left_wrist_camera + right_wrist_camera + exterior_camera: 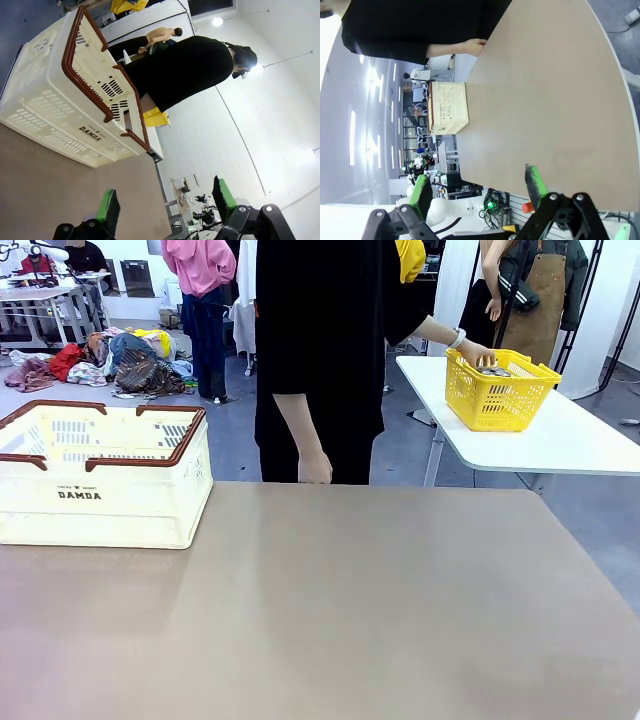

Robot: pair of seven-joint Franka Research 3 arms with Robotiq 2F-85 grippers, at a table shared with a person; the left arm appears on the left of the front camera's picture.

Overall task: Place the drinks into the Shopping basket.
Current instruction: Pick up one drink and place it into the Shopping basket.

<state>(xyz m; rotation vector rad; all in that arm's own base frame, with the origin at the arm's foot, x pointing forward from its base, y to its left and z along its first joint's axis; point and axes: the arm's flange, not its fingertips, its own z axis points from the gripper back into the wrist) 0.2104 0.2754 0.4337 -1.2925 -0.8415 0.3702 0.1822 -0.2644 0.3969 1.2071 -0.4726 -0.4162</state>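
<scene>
Left tool (pixel 166 200) and right tool (pixel 478 187) both gape released, Shopping basket (pixel 50 110) ahead of the left one.

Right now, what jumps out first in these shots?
The big cream crate with the brown rim sits at the left end of the brown table. Across it stands a person in black, one hand reaching into a yellow basket on the white side table at right.
</scene>
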